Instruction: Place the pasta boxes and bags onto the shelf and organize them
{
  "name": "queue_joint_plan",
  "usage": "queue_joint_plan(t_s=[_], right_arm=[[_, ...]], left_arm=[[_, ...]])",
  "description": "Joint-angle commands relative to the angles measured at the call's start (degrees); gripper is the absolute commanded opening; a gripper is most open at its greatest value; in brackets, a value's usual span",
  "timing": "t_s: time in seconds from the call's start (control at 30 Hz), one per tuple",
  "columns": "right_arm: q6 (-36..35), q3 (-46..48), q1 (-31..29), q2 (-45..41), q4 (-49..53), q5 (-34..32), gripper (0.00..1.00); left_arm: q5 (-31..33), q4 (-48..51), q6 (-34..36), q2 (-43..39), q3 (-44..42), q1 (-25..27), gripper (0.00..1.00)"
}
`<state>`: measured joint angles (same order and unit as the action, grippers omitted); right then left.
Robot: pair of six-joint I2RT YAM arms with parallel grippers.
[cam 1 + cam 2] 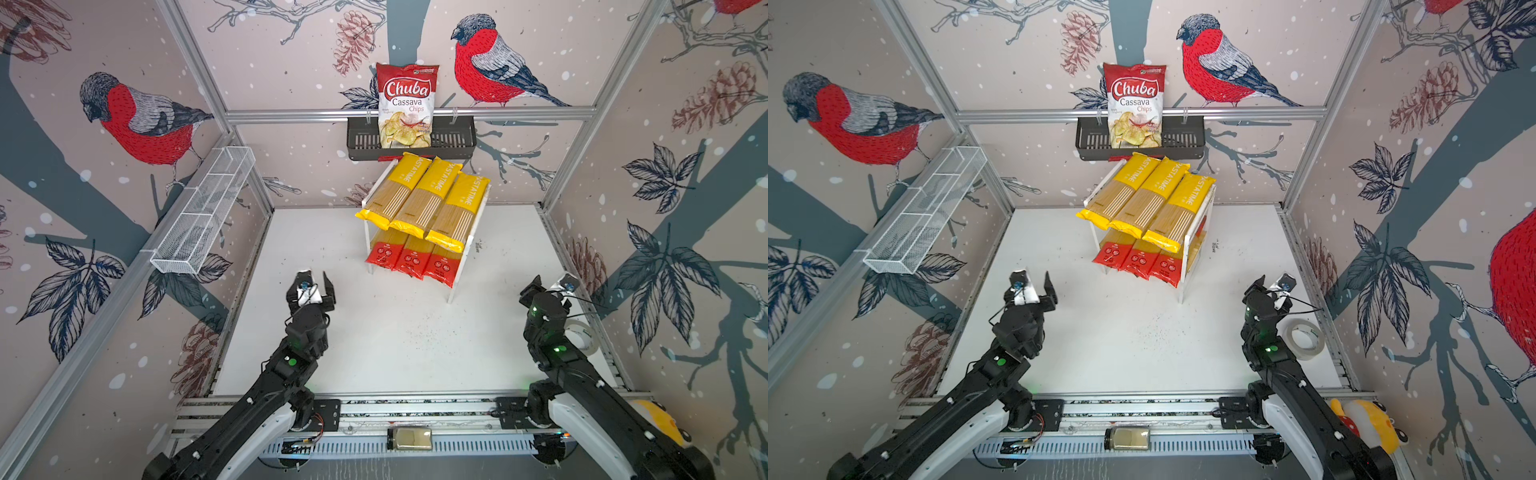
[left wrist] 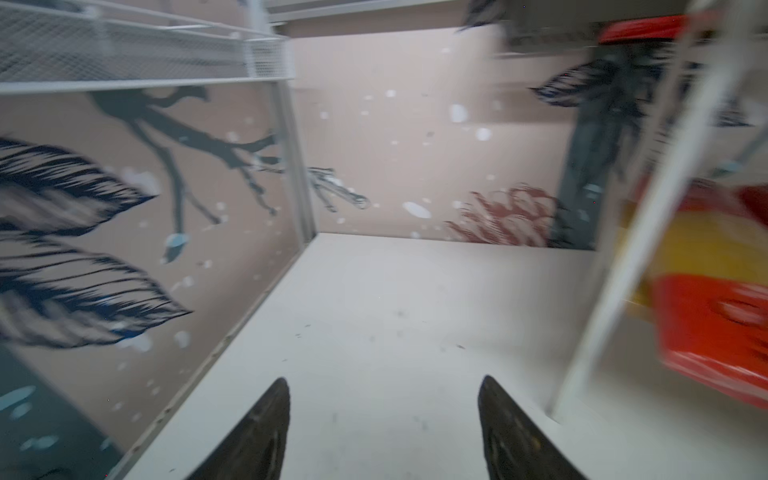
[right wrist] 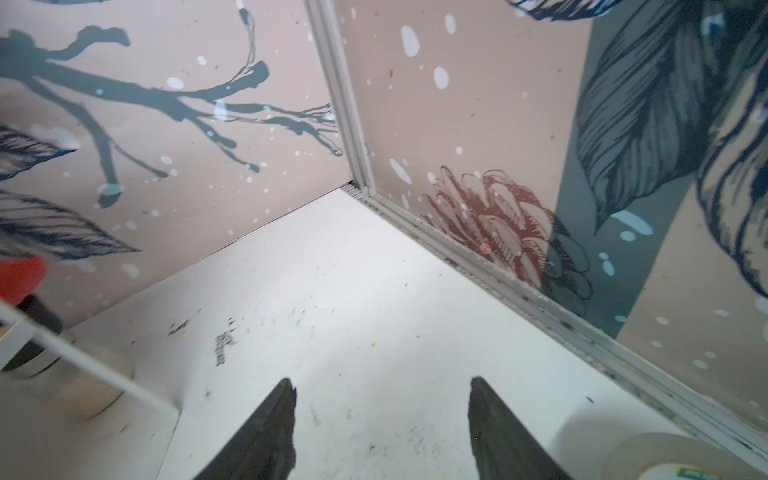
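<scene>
Three yellow bags (image 1: 424, 199) lie on the upper board of the shelf (image 1: 453, 293), side by side and touching, and their front ends hang a little over the edge. On the lower board lie the three red packs (image 1: 411, 259), also side by side, with their red ends turned toward me. The shelf stands on the white table (image 1: 395, 340) near the back wall, where the black basket (image 1: 457, 141) hangs with the chips bag (image 1: 407, 106) inside it. My left gripper (image 2: 384, 382) is above the table, near the left front corner of the shelf but apart from it. Its two fingers stand wide from each other with only bare table between them, so it has hold of nothing (the view from this wrist is blurred, but the gap is plain). My right gripper (image 3: 383, 381) is close to the right wall, well apart from the shelf. It is spread in the same way and carries nothing. A roll of tape (image 1: 1304, 338) lies on the table just beside my right arm. The white mesh tray (image 1: 203, 212) hangs on the left wall.
</scene>
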<state>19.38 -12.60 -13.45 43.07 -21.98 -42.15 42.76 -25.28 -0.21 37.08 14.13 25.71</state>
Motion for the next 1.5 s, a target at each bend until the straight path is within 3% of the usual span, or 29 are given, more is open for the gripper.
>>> queue_joint_plan(t_s=[0.0,0.13,0.27,0.37,0.53,0.6,0.63,0.7,0.83,0.87,0.9,1.0,1.07,1.17,1.23,1.47], right_arm=[[-3.55,3.05,3.47,2.96,-13.77,1.27,0.66],[-2.77,4.02,5.41,11.41,-21.87,4.99,0.66],[-5.32,4.21,5.53,22.87,-32.30,6.29,0.68],[-7.49,4.76,5.90,26.02,-38.52,10.12,0.69],[-9.22,3.18,10.04,28.47,-40.11,18.97,0.69],[-9.66,3.60,10.76,28.47,-40.91,21.19,0.71],[-9.77,4.12,10.88,28.47,-41.83,21.53,0.72],[-10.31,5.39,11.08,28.33,-44.23,21.45,0.73],[-10.66,11.36,10.96,36.69,-64.25,18.25,0.75],[-12.06,11.63,10.68,38.71,-67.71,19.25,0.81],[-13.30,10.68,9.83,39.67,-67.59,19.28,1.00],[-14.06,4.91,8.38,41.83,-56.20,19.09,1.00],[-13.99,5.54,9.09,45.61,-64.02,17.74,1.00],[-9.73,4.21,12.08,41.24,-53.35,20.68,1.00],[-10.42,4.86,12.01,42.27,-56.74,20.66,0.99],[-10.14,4.31,12.05,41.66,-54.83,20.79,1.00]], left_arm=[[-0.47,-14.79,-0.50,2.85,-3.76,-5.71,0.70],[-1.54,-34.59,1.84,13.33,-11.31,-8.59,0.72],[-6.70,-46.49,2.51,27.01,-11.67,-10.41,0.75],[-16.65,-56.21,4.21,37.41,-11.18,-13.61,0.78],[-18.55,-66.09,4.88,51.05,-9.03,-15.76,0.83],[-18.17,-68.75,4.93,54.96,-8.52,-15.87,0.98],[-16.11,-68.90,4.90,55.77,-7.50,-15.87,0.99],[-15.24,-60.25,1.85,53.34,-5.20,-16.82,0.99],[-20.17,-51.63,-2.74,52.31,-1.71,-21.66,0.99],[-20.39,-52.74,-2.33,52.60,-2.11,-21.73,0.99],[-20.34,-53.54,-2.16,52.70,-2.32,-21.67,0.99],[-20.36,-53.19,-2.00,52.65,-2.20,-21.50,0.99],[-20.35,-52.81,-2.08,52.54,-2.13,-21.50,0.99],[-20.33,-52.68,-2.08,52.57,-2.00,-21.54,0.99],[-20.27,-52.84,-2.02,52.57,-2.01,-21.50,0.99],[-21.09,-54.51,0.10,52.92,-2.62,-20.44,0.99]])
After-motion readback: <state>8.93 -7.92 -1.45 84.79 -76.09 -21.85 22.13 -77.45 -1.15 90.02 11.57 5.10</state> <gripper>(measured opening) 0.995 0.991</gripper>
